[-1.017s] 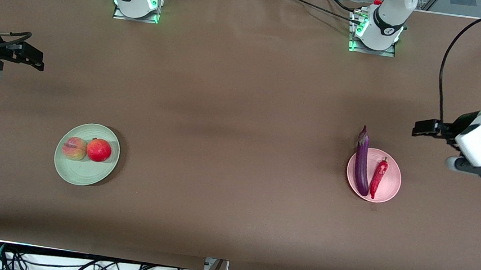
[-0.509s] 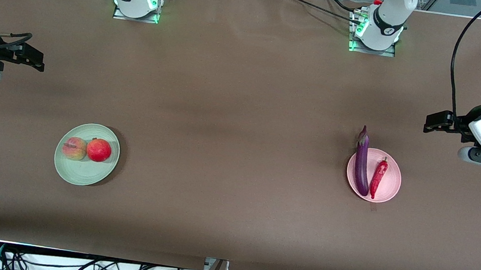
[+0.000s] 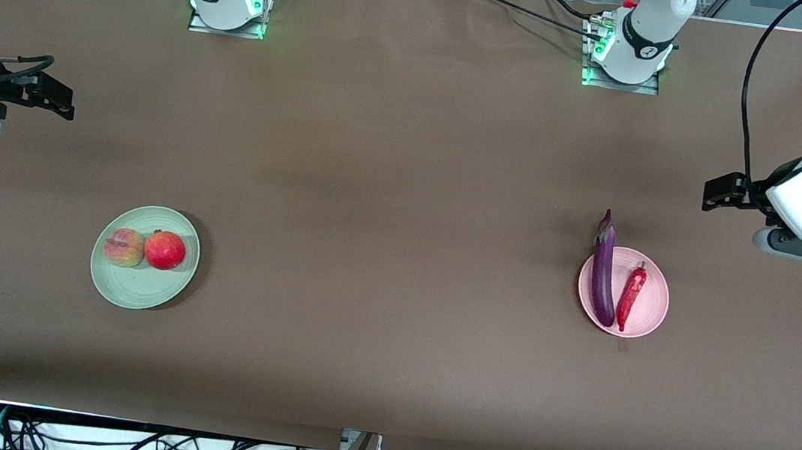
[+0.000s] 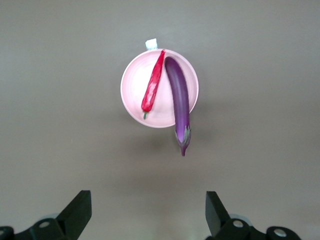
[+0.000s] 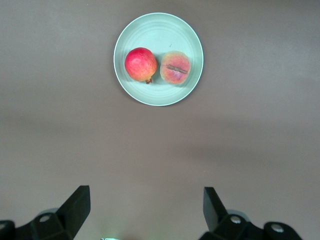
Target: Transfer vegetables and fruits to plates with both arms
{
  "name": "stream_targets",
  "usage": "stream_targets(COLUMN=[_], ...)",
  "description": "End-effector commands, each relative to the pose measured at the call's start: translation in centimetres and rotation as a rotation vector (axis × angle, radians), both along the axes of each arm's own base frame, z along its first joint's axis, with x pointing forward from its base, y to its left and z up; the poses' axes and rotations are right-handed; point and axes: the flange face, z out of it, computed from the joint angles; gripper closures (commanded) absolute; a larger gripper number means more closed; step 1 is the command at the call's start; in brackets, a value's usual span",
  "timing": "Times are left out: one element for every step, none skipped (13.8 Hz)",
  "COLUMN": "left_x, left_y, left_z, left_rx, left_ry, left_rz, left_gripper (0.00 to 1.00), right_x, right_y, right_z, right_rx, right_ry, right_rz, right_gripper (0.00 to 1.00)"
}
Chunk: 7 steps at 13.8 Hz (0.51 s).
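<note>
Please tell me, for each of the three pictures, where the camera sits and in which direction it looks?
Front view: high across the table, facing both arm bases; left pincer and right pincer show.
Left wrist view: looks down past its open pincer at the pink plate, chili pepper, eggplant.
Right wrist view: down past its open pincer at the green plate, pomegranate, peach.
Front shares both plates.

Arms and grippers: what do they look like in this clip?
Both arms are white and jointed with black bands and black cables; their bases glow green. The left gripper and right gripper are black, each with two flat, wedge-shaped fingers.
</note>
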Motion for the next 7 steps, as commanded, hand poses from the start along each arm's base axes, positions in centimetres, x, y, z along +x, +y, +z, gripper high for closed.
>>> stream_targets(left_x=[-1.9, -1.8, -1.7, -1.7, -1.8, -1.7, -1.7], left_y=[-0.2, -0.2, -0.2, 0.0, 0.4, 1.0, 1.2], left_z=[0.6, 0.6, 0.5, 0.6, 0.6, 0.7, 0.6], left_rx=[0.0, 0.0, -0.001, -0.001, -0.001, -0.002, -0.001], left_ry=[-0.025, -0.028, -0.029, -0.031, -0.029, -0.031, -0.027], left_rz=[0.057, 0.057, 0.057, 0.061, 0.068, 0.077, 0.082], left_gripper=[0.0, 0.0, 0.0, 0.0, 0.0, 0.0, 0.0], right_x=[0.1, 0.1, 0.1, 0.1, 0.1, 0.1, 0.1], right_y=[0.0, 0.0, 0.0, 0.0, 0.0, -0.1, 0.0], right_z=[0.2, 0.2, 0.2, 0.2, 0.2, 0.2, 0.2], right_rx=[-0.012, -0.011, -0.011, -0.011, -0.011, -0.011, -0.011], right_ry=[-0.005, -0.005, -0.005, -0.005, -0.006, -0.006, -0.005], right_rz=[0.016, 0.016, 0.016, 0.018, 0.016, 0.015, 0.018], right_gripper=[0.0, 0.0, 0.0, 0.0, 0.0, 0.0, 0.0])
